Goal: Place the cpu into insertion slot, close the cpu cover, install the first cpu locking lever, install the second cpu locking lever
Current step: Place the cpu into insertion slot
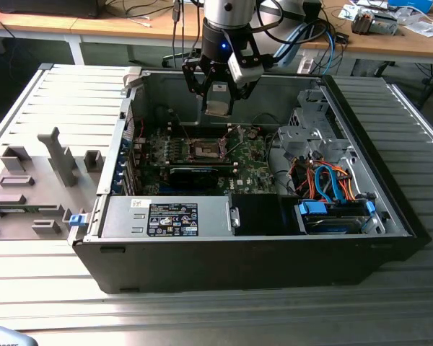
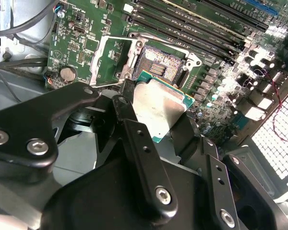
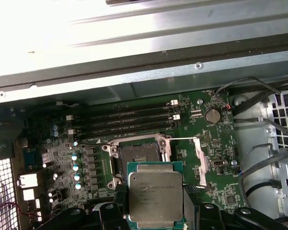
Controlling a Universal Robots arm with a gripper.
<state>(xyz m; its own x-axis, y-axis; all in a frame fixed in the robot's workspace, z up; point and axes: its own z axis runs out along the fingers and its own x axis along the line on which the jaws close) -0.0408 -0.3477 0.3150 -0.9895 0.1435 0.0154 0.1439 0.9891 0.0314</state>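
Observation:
My gripper (image 1: 220, 99) hangs inside the open computer case, shut on the cpu (image 1: 220, 104), a flat square chip with a silvery face. In both wrist views the cpu (image 2: 158, 108) (image 3: 155, 199) sits between the black fingers (image 2: 134, 139), held in the air above the green motherboard (image 1: 249, 169). The insertion slot (image 1: 206, 149) (image 2: 161, 62) (image 3: 139, 158) lies bare below it with its dark centre showing. The cpu cover (image 2: 108, 60) (image 3: 196, 160), a silvery frame plate, stands swung open beside the slot. Chip and slot are apart.
The case (image 1: 238, 256) lies open on a slatted metal table (image 1: 202, 317). A long black card (image 1: 195, 175) sits just in front of the slot, with memory slots (image 3: 129, 120) behind. A drive cage and blue and orange cables (image 1: 328, 184) fill the exterior view's right. A grey fixture (image 1: 36, 180) stands left.

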